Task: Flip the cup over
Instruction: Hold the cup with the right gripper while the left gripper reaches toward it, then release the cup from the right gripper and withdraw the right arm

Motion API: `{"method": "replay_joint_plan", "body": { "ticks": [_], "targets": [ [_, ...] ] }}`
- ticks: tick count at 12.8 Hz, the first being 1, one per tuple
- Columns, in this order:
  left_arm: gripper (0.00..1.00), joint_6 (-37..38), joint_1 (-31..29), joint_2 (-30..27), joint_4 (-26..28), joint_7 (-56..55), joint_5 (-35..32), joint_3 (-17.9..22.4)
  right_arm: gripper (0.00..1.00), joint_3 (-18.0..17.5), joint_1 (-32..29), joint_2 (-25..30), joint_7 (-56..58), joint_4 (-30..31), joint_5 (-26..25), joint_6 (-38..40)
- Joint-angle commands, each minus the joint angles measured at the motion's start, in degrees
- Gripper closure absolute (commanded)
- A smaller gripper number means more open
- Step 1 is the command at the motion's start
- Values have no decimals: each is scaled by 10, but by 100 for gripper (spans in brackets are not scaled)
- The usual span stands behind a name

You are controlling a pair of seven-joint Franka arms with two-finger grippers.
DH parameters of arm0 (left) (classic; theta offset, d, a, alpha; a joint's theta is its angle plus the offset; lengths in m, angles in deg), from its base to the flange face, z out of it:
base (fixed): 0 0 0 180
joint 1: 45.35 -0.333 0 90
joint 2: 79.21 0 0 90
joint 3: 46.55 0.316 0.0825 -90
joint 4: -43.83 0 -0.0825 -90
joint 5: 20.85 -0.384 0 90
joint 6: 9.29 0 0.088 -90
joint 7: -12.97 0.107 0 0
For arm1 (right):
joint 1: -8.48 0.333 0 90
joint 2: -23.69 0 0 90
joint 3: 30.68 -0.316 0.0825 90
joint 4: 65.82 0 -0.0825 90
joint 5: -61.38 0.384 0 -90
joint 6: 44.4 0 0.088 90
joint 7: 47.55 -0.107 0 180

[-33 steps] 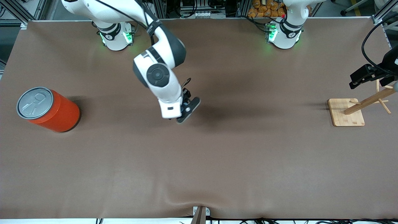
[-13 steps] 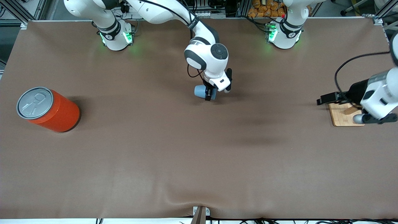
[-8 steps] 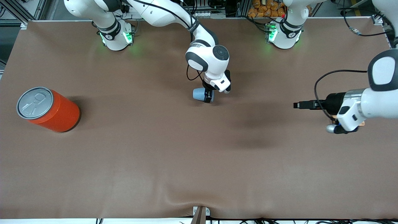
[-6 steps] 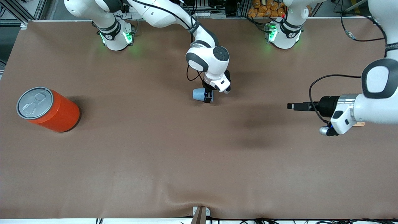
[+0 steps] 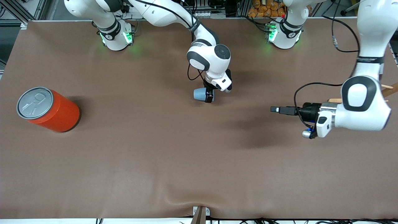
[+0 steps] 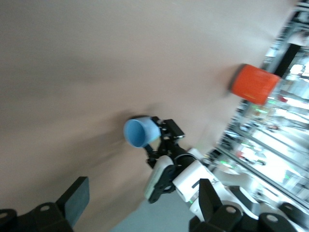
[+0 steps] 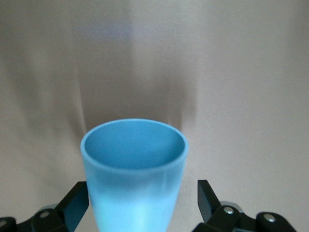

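— What's different now?
— The right gripper [image 5: 210, 95] now has its fingers [image 7: 207, 193] spread off the cup [image 5: 200, 94], which it was clamping a second ago.
— And the other arm?
— The left gripper [image 5: 275, 109] has swung away from the wooden stand [image 5: 387, 90] toward mid-table, pointing at the cup.

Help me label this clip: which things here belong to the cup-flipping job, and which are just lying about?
Belongs to the job:
- small light blue tapered plastic cup, between the right hand's fingers
- right hand, fingers spread clear of the cup
- left hand, open, over bare table

Just lying about:
- large orange metal can with a silver pull-tab top, at the right arm's end
- wooden peg rack, mostly hidden by the left arm
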Motion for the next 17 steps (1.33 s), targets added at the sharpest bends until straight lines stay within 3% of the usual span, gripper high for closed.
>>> {"method": "replay_joint_plan", "body": {
  "ticks": [1, 4, 7, 8, 9, 11, 14, 17],
  "targets": [
    [0, -9, -4, -5, 52, 64, 79, -2, 0, -4, -22, 20, 16, -58, 29, 96],
    [0, -10, -4, 24, 91, 170, 149, -2, 0, -2, -64, 50, 45, -136, 67, 217],
    [0, -40, 13, 23, 135, 207, 203, -3, 0, -3, -144, 106, 50, -133, 98, 231],
    [3, -59, 28, 18, 147, 208, 206, -3, 0, -1, -165, 120, 50, -133, 110, 253],
    [16, -82, 36, 13, 168, 217, 225, -6, 0, -1, -194, 134, 49, -133, 119, 268],
    [18, -104, 40, 10, 209, 284, 289, -19, 0, 1, -252, 158, 49, -132, 123, 289],
    [19, -156, 72, 16, 238, 362, 324, -25, 0, -3, -328, 193, 50, -130, 123, 346],
    [35, -189, 108, 31, 238, 419, 377, -25, 0, -22, -438, 204, 51, -131, 123, 381]
  ]
}}
